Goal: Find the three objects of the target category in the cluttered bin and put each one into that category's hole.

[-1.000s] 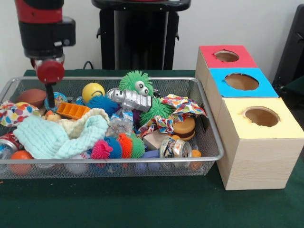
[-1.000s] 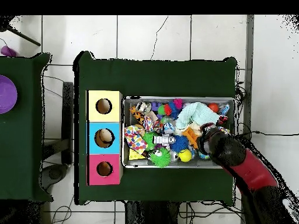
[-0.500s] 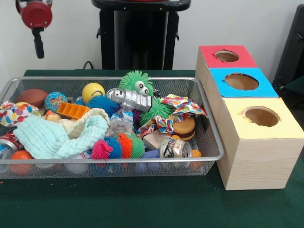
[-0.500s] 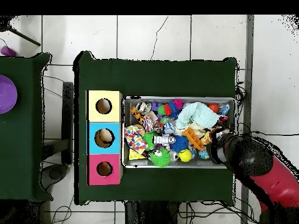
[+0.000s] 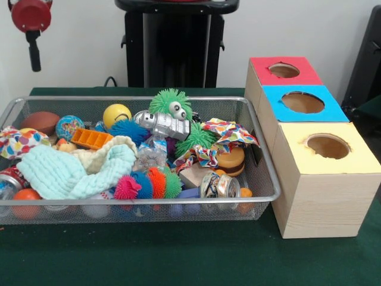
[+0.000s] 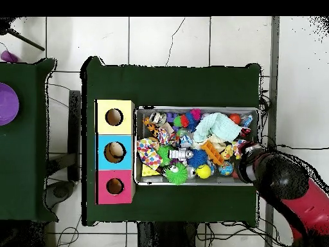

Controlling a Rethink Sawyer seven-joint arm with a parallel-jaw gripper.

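My gripper [image 5: 34,62] hangs high above the left end of the wire mesh bin [image 5: 262,156], well clear of the toys, and nothing shows in it. In the overhead view the gripper [image 6: 247,160] sits over the bin's right end. Below it lie a brown football [image 5: 40,121], a patterned blue ball [image 5: 69,126] and a yellow ball [image 5: 116,113]. A green fuzzy toy with eyes [image 5: 169,103], a silver robot [image 5: 162,124] and a mint cloth [image 5: 74,170] fill the middle. Red [image 5: 262,67], blue [image 5: 271,100] and yellow [image 5: 293,138] boxes, each with a round hole, stand beside the bin.
An orange tray piece [image 5: 90,138], fuzzy caterpillar [image 5: 149,183], cans [image 5: 219,185], toy burger [image 5: 230,159] and patterned cloth [image 5: 231,131] crowd the bin. An object lies inside the blue box's hole [image 6: 114,152]. A second green table with a purple disc [image 6: 6,103] stands at the overhead view's left.
The gripper has risen from beside the patterned ball at the bin's left end to high above it, drifting slightly left. The toys have not shifted.
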